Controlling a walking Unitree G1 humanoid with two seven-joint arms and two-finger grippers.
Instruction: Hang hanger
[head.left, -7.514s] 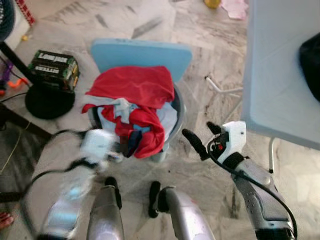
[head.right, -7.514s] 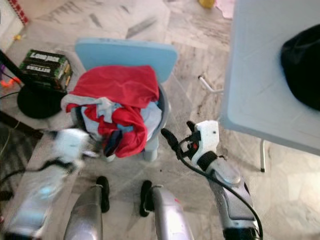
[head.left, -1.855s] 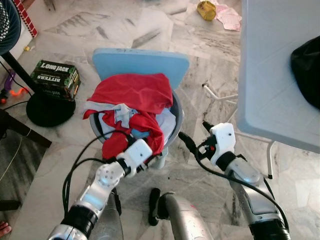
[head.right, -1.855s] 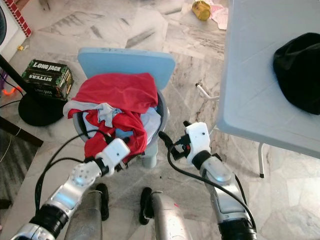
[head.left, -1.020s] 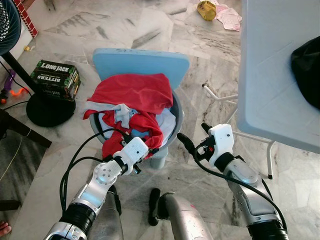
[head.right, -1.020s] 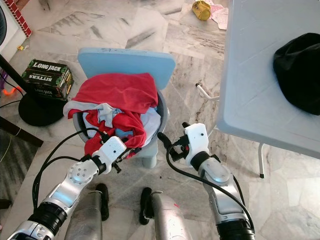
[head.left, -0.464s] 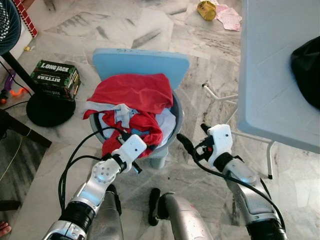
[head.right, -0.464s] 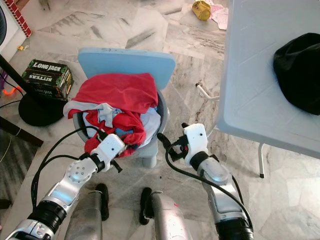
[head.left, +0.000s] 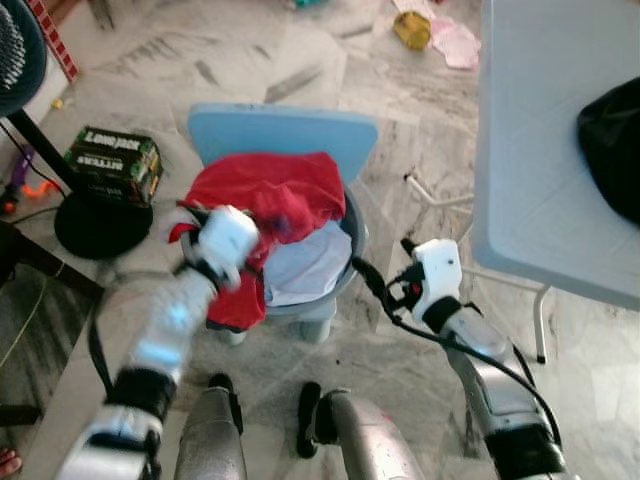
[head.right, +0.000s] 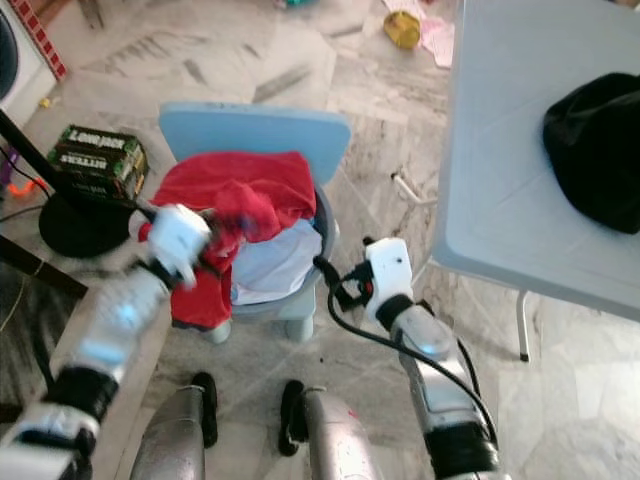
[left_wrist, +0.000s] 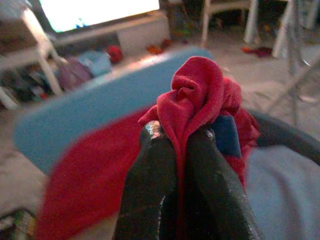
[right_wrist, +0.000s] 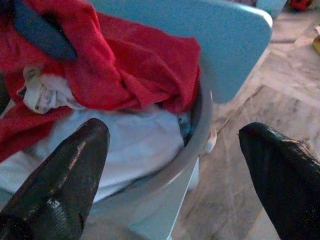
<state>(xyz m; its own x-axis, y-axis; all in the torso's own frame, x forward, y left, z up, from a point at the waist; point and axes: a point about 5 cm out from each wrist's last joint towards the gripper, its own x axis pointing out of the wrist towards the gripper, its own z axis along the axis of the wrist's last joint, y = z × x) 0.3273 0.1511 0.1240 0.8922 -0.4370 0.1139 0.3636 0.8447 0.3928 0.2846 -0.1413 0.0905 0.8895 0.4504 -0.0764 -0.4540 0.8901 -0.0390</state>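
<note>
Red cloth is pinched in the left gripper (left_wrist: 177, 145): its two black fingers are pressed together on a bunched fold of the red garment (head.left: 285, 195), above the grey basket (head.right: 322, 235) that sits on the light blue chair (head.left: 285, 130). The garment trails from the fold down over the basket's near rim, with pale laundry (head.right: 270, 265) under it. The left arm is blurred in the head views. The right gripper (right_wrist: 175, 165) hangs just beside the basket with its fingers spread wide and nothing between them. No hanger can be made out in any view; it may lie under the clothes, but that cannot be confirmed. A light blue table (head.right: 500, 150) bearing a black bundle (head.right: 595, 150) stands to the right. Assessment: the task is at an early stage. Clothing is being handled, no hanger is in hand, and no rail or hook for hanging is visible.
</note>
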